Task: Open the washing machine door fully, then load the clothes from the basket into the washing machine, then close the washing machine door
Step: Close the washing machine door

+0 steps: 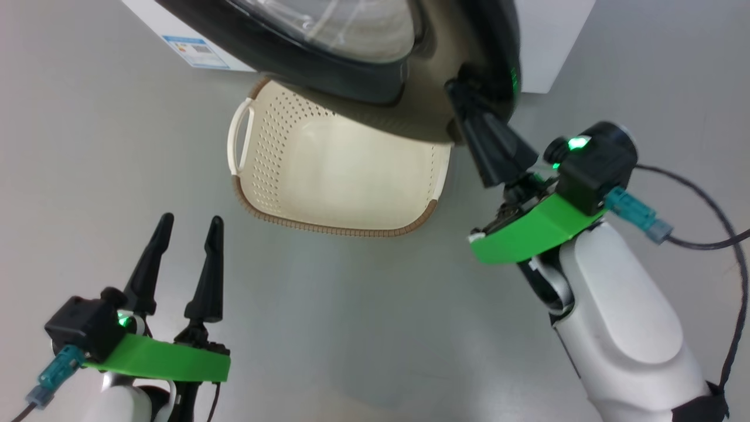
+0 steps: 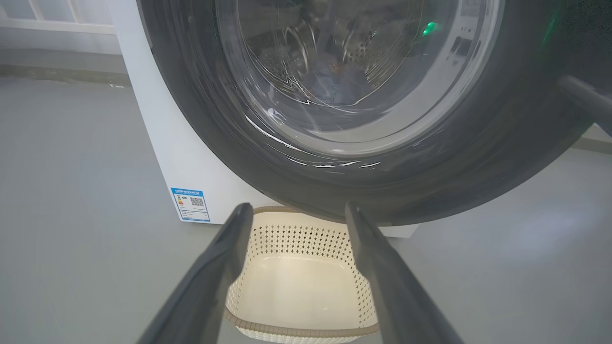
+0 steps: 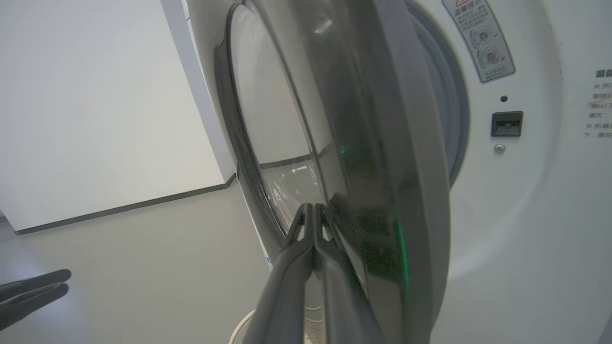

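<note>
1. The step in hand looks like the last one, closing up. The basket (image 1: 328,176) stands empty on the floor (image 1: 363,328), and the washing machine door (image 1: 351,76) hangs ajar above its far rim.
2. The right gripper (image 1: 469,111) has its fingers pressed flat together with nothing between them. The tips lean on the door's glossy black frame near its free edge.
3. To do this well, the push should stay on the frame, not the glass, and out near the free edge. It should follow the door's arc and end firmly so that the catch goes home. The slick surface could let the tips slide off.
4. The left gripper (image 1: 191,221) has its fingers spread wide and empty, low beside the basket and well apart from the door. It is best left out of the swing.
5. The left wrist view looks through the glass at a bluish heap, probably the clothes (image 2: 334,81), lying in the drum.
6. The right wrist view shows the gap yet to close on the washing machine (image 3: 526,205), with the latch socket (image 3: 507,123) and grey rubber ring (image 3: 456,110).
</note>
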